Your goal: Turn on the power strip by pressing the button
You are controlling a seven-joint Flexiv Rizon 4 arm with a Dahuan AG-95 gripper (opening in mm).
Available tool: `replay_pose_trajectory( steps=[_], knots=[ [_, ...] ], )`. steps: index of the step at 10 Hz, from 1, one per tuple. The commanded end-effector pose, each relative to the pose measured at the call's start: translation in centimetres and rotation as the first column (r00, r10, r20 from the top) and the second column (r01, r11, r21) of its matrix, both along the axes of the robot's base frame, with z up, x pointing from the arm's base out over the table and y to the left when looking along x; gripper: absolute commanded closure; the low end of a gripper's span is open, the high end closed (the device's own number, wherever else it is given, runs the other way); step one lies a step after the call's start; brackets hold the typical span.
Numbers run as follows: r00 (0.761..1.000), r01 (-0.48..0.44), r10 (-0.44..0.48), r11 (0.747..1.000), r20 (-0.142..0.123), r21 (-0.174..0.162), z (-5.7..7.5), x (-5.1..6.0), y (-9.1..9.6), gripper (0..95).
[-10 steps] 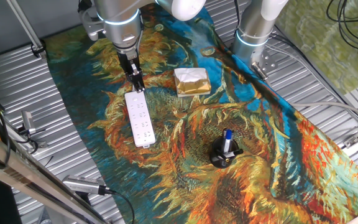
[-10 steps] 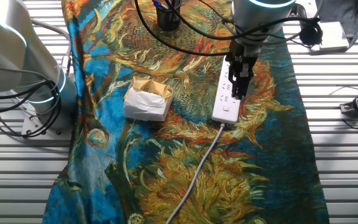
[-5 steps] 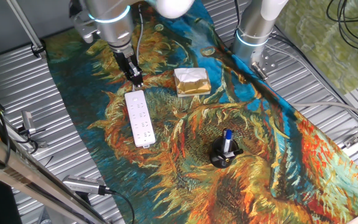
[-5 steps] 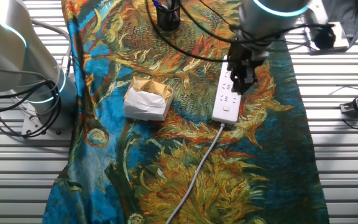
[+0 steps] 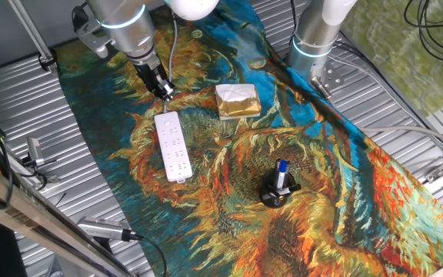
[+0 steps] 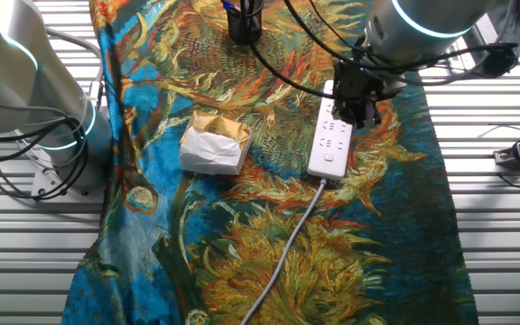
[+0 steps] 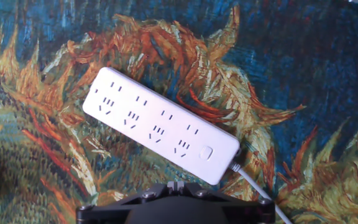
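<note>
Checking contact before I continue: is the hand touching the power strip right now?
No, in the hand view the power strip lies fully uncovered on the cloth, with nothing touching it.

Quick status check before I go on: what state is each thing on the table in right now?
Power strip: lying flat on the cloth, sockets up, nothing plugged in, cable attached at the button end.
Button: uncovered, nothing touching it; on or off cannot be told.
Tool: lifted clear of the strip, above its cable end.
Foil-wrapped block: resting on the cloth, untouched.
Pen holder: upright, blue pen inside.
</note>
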State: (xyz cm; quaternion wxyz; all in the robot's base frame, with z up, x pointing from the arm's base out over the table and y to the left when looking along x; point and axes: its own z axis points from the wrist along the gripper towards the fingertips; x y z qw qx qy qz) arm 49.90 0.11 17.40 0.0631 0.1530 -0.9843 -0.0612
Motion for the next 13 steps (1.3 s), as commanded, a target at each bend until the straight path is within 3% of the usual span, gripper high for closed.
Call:
replay_pose_trajectory(
  steps=[1,4,9,12,13],
  knots=[
    [1.000,-0.001,0.001,1.000,0.000,0.002,0.1,0.0,0.0,95.0],
    [1.000,-0.008,0.008,1.000,-0.004,0.008,0.2,0.7,0.3,95.0],
    [0.999,-0.039,0.039,0.999,-0.037,0.014,0.7,4.9,1.0,95.0],
    [0.998,-0.040,0.040,0.999,-0.041,0.011,0.0,6.0,1.9,95.0],
    [0.997,-0.040,0.040,0.999,-0.062,0.008,-0.7,6.4,2.2,95.0]
  ],
)
